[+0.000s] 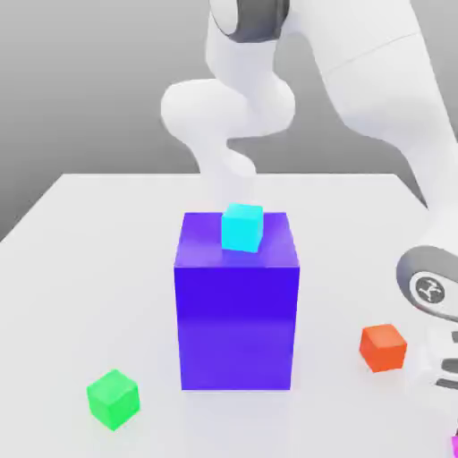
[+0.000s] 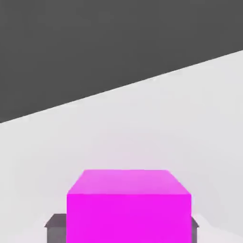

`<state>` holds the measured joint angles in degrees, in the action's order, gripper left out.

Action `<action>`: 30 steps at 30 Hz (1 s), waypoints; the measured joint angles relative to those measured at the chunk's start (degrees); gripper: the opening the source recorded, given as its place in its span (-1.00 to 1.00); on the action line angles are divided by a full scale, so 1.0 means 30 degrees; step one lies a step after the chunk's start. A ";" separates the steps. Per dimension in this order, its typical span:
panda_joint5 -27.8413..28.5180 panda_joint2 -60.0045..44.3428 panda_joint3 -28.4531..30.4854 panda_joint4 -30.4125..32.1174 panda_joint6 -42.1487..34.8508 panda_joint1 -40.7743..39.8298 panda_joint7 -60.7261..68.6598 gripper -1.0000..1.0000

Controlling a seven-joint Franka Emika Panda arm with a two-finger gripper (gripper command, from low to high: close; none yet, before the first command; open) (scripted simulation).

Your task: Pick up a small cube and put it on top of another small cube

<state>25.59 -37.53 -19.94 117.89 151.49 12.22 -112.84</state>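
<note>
A magenta cube (image 2: 129, 209) sits on the white table between my two grey fingertips (image 2: 56, 222), which press against its opposite sides. My gripper (image 2: 122, 230) is shut on this cube. In the exterior view a sliver of the magenta cube (image 1: 454, 445) shows at the lower right corner, under my hand (image 1: 436, 358). A cyan cube (image 1: 242, 227) rests on top of a tall blue block (image 1: 236, 313) in the middle of the table. A green cube (image 1: 113, 399) lies at the front on the exterior view's left, and a red cube (image 1: 384, 347) lies to the right of the blue block.
The white table (image 1: 89, 268) spreads around the blue block, with open surface on the exterior view's left. My white arm (image 1: 385, 107) arches over from behind the block down to the exterior view's right edge.
</note>
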 joint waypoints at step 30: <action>-0.7453 0.8171 0.5014 0.9622 0.2764 -1.2928 0.6660 1.00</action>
